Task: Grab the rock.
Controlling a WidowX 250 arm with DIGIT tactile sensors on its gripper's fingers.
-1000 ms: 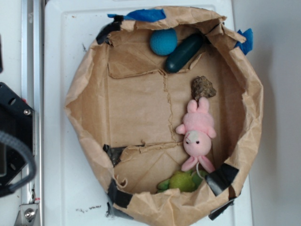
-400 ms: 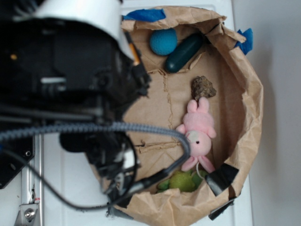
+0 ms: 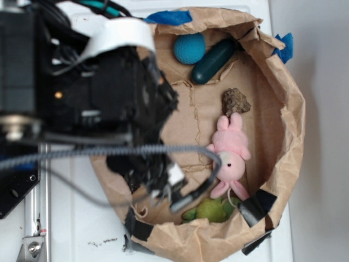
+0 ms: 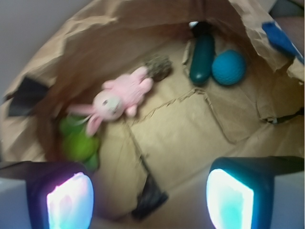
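Wrist view: gripper jaws apart, empty; rock lies well ahead, just beyond the pink bunny's feet.

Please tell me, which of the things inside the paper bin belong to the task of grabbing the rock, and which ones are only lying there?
Belong to the job:
- rock, beside the pink bunny's feet
- claw, open, nothing between its fingers

Only lying there:
- pink bunny plush
- teal ball
- dark green cucumber toy
- green plush
- brown paper bin
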